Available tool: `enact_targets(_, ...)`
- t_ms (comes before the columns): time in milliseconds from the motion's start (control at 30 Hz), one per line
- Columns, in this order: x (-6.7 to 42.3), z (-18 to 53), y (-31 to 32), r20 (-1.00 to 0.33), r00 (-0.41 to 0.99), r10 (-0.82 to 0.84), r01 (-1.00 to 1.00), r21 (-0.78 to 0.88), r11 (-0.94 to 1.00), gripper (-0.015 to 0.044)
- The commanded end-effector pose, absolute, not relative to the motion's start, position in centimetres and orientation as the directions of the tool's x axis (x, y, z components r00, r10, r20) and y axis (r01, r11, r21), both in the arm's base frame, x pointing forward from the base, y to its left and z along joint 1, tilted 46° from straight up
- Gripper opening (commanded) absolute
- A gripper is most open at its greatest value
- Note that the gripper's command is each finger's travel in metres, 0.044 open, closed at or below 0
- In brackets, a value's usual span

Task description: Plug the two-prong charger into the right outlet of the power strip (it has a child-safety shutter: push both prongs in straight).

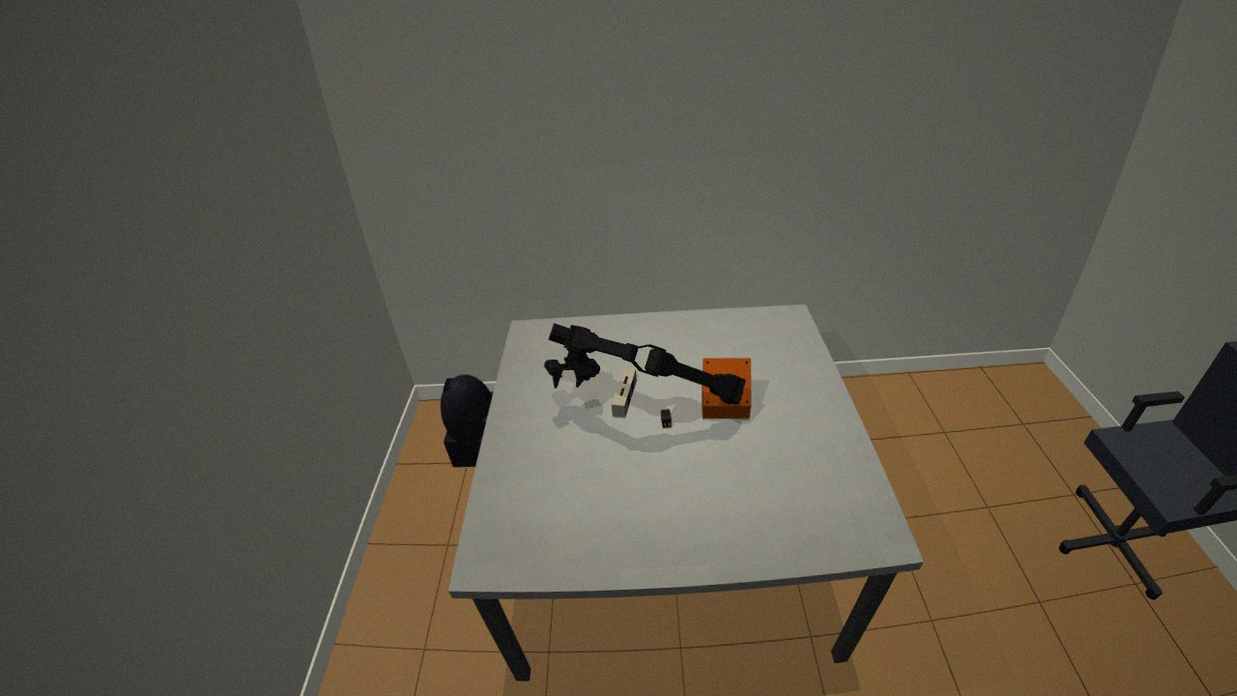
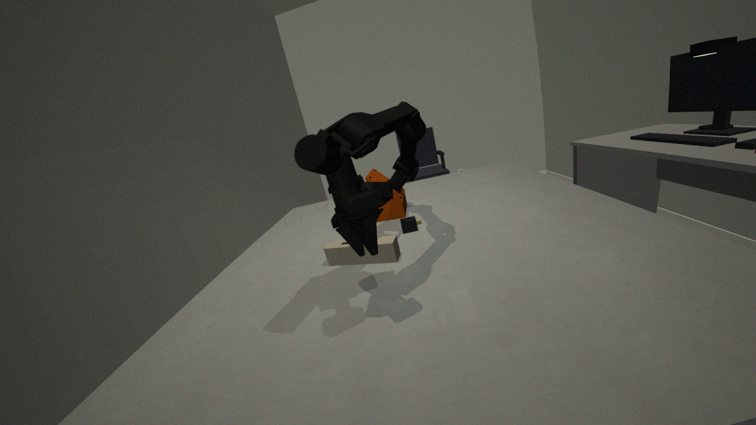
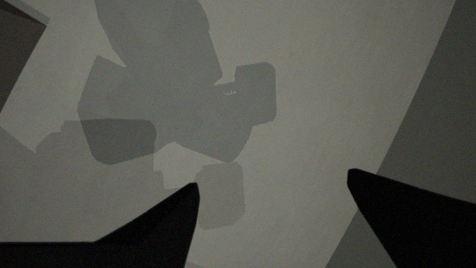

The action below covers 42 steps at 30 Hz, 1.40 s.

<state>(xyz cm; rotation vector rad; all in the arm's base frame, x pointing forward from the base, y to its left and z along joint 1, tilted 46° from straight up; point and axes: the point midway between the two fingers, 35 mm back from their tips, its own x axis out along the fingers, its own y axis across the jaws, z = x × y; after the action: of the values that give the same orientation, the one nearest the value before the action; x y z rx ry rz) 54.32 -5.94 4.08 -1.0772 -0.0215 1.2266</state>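
Top view shows the black six-joint arm reaching out from its orange square base block across the grey table. Its black parallel-jaw gripper hangs above the table on the far side of the cream rectangular power strip from the base. The small black two-prong charger lies on the table between the strip and the base block, near both but touching neither, and well apart from the gripper.

In the exterior view the gripper points downward and overlaps the power strip in the picture, while the charger rests behind it with its brass-coloured prongs pointing sideways, so it appears to lie on its side. The wrist view shows only bare table and shadows between the two dark fingertips; the fingers stand wide apart and hold nothing.

The task seems to be at its very start: the charger is not yet picked up, and the outlets are too small to make out. The next move likely calls for swinging the gripper back over the strip to the charger, lining the jaws across its body and closing on it so the prongs can later be turned down and pressed straight into the right outlet.
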Motion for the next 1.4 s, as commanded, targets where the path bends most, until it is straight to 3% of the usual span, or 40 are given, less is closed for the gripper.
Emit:
enact_targets(0, 54.3, 4.1, -5.9, -0.514, 0.400, 0.759, -0.741, -0.668, -0.062, 0.0426)
enact_targets(1367, 45.3, 5.6, -3.8, -0.620, 0.300, 0.725, -0.873, -0.486, -0.055, 0.0440)
